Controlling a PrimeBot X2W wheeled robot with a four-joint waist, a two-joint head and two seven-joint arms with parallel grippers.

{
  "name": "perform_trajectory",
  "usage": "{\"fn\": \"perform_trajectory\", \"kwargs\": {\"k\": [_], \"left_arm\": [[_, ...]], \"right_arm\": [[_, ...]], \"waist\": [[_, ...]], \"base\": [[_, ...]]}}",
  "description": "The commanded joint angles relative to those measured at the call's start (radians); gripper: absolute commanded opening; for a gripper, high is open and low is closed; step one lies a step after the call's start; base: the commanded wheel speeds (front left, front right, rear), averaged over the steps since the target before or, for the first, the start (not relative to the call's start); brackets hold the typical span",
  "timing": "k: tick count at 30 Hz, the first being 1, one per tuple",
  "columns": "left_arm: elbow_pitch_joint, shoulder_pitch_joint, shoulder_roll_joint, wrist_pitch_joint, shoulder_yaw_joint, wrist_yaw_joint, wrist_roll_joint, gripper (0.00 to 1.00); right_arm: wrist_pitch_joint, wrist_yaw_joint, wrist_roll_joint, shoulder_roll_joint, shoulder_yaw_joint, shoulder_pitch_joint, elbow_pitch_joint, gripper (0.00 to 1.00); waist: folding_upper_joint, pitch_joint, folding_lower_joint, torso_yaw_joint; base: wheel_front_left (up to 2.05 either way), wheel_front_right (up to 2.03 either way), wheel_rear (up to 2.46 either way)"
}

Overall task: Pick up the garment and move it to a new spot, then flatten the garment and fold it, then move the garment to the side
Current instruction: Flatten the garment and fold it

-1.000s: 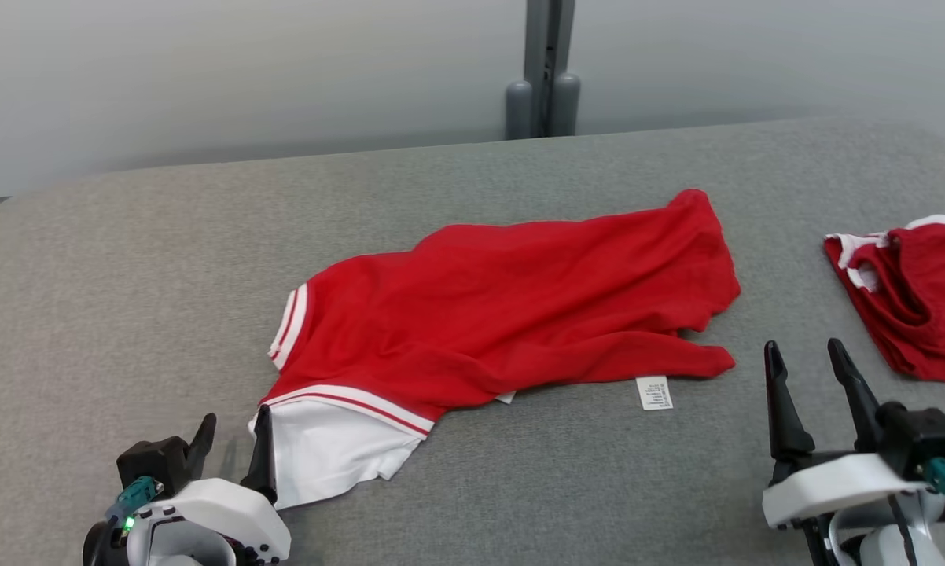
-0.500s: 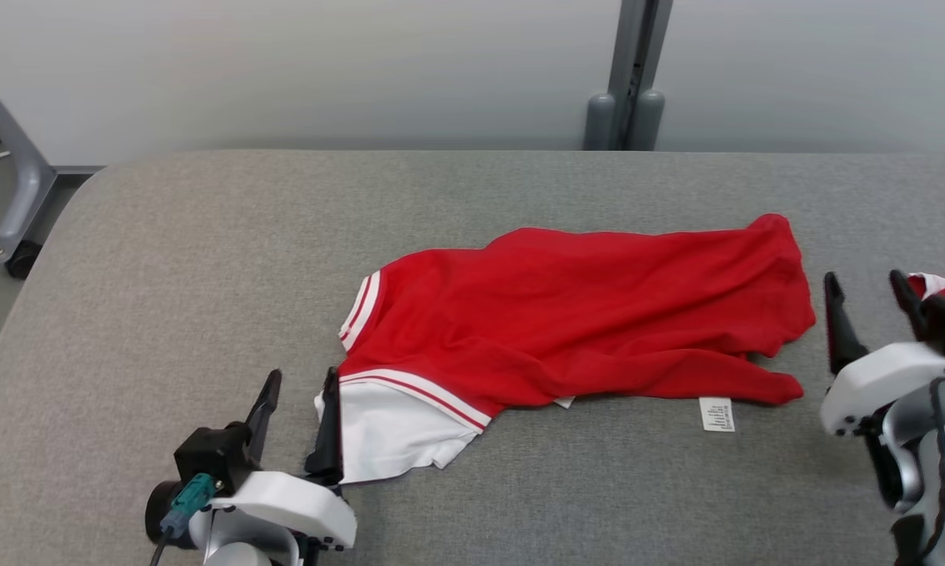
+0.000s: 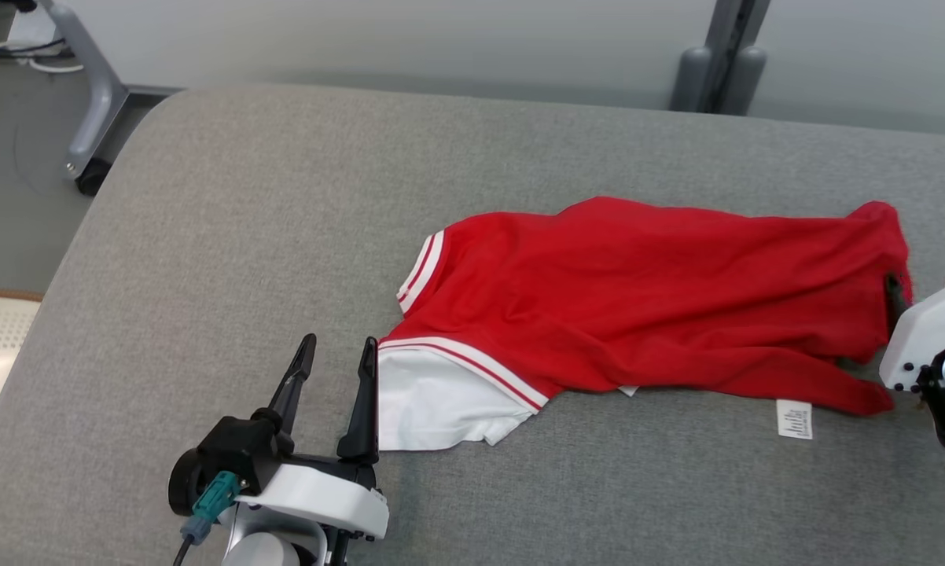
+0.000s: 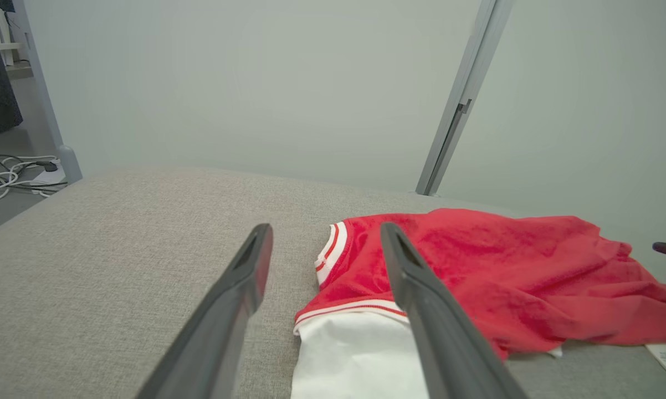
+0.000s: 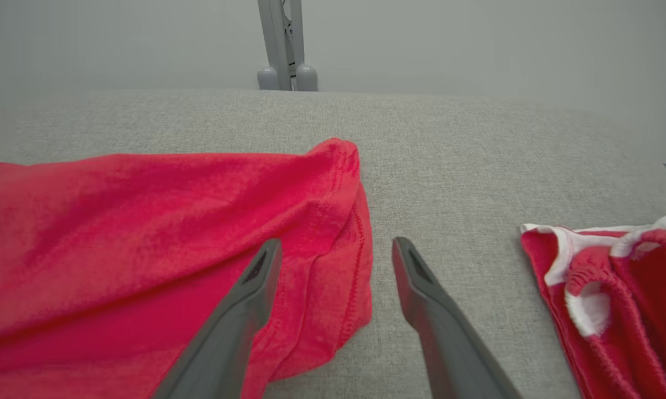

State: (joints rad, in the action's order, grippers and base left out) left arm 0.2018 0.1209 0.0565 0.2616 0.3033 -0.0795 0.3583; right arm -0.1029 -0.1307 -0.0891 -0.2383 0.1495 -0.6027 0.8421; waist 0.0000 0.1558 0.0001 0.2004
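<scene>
Red garment lay rumpled, well in from the left edge of the tabletop; left claw at its white end and right claw astride its hem both gaped empty, so flattening, folding and side-move judged outstanding.

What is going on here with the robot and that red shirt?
A wrinkled red garment with a white sleeve lies on the grey cloth-covered table. The robot's left gripper is open at the white sleeve end, its right gripper open at the hem end. Neither has gripped it yet. Another red-and-white garment lies to the right.
</scene>
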Motion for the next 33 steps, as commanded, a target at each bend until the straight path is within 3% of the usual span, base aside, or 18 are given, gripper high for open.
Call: {"fn": "perform_trajectory", "kwargs": {"k": [1, 10, 17, 18, 19, 21, 33], "left_arm": [[-0.008, 0.012, 0.003, 0.004, -0.004, 0.004, -0.009, 1.0], [-0.035, 0.045, -0.003, 0.004, 0.001, 0.007, -0.014, 1.0], [-0.032, 0.057, -0.004, 0.005, 0.004, 0.006, -0.008, 1.0], [-0.033, 0.058, -0.004, 0.005, 0.006, 0.005, -0.007, 1.0], [-0.034, 0.058, -0.004, 0.005, 0.007, 0.003, -0.006, 1.0], [-0.037, 0.062, -0.004, 0.005, 0.009, -0.001, -0.002, 1.0], [-0.045, 0.091, -0.004, 0.004, 0.038, -0.008, 0.017, 1.0]], "right_arm": [[-0.011, 0.0, -0.008, -0.014, -0.003, -0.022, 0.023, 1.0], [-0.041, 0.0, 0.002, -0.082, 0.022, -0.166, 0.19, 1.0], [-0.131, 0.0, -0.047, -0.083, 0.01, -0.224, 0.29, 1.0], [-0.129, 0.0, -0.056, -0.083, 0.003, -0.234, 0.291, 0.85], [-0.121, 0.0, -0.063, -0.083, -0.007, -0.244, 0.287, 0.42], [-0.097, 0.0, -0.073, -0.087, -0.03, -0.268, 0.269, 0.0], [0.033, 0.0, -0.043, -0.126, -0.144, -0.475, 0.223, 0.0]], "waist": [[0.0, 0.028, -0.0001, 0.024], [0.0, 0.13, -0.0001, 0.079], [0.0, 0.162, -0.0001, 0.093], [0.0, 0.166, -0.0001, 0.094], [0.0, 0.169, -0.0001, 0.094], [0.0, 0.176, -0.0001, 0.094], [0.0, 0.222, -0.0001, 0.108]], "base": [[0.0, 0.0, 0.0], [0.0, 0.0, 0.0], [0.0, 0.0, 0.0], [0.0, 0.0, 0.0], [0.0, 0.0, 0.0], [0.0, 0.0, 0.0], [0.0, 0.0, 0.0]]}}
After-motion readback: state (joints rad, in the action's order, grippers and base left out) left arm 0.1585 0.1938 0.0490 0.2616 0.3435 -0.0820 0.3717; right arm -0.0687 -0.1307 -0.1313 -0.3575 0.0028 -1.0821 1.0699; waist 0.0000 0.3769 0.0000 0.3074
